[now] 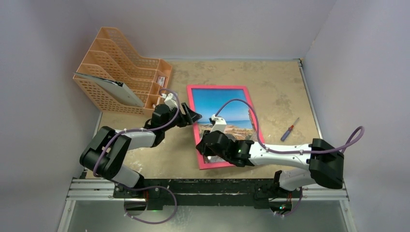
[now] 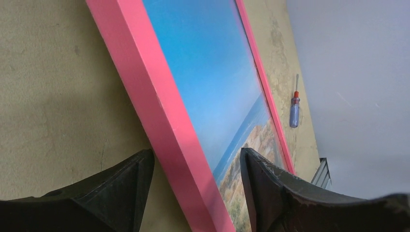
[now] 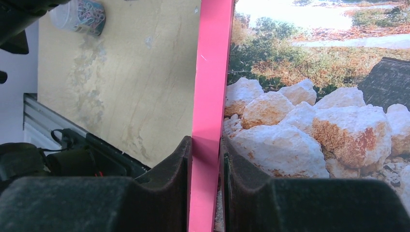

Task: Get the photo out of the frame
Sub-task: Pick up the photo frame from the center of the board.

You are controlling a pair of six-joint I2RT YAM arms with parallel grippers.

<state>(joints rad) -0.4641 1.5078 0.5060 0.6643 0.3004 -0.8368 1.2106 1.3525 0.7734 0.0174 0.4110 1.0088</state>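
Over the middle of the counter [image 1: 290, 92] the frame [image 1: 217, 87] is held tilted, pink and face up, with the photo [image 1: 225, 104] seated inside it. Down at its near corner the right fingers [image 3: 164, 193] are clamped on the left rail. Further up, the left fingers [image 2: 130, 188] stand apart astride that same rail, gripping nothing. Here's the risk, I'd say: both holds sit on one thin edge, so a lift could twist the frame or let it slip, swinging it toward the screwdriver [image 1: 289, 130].
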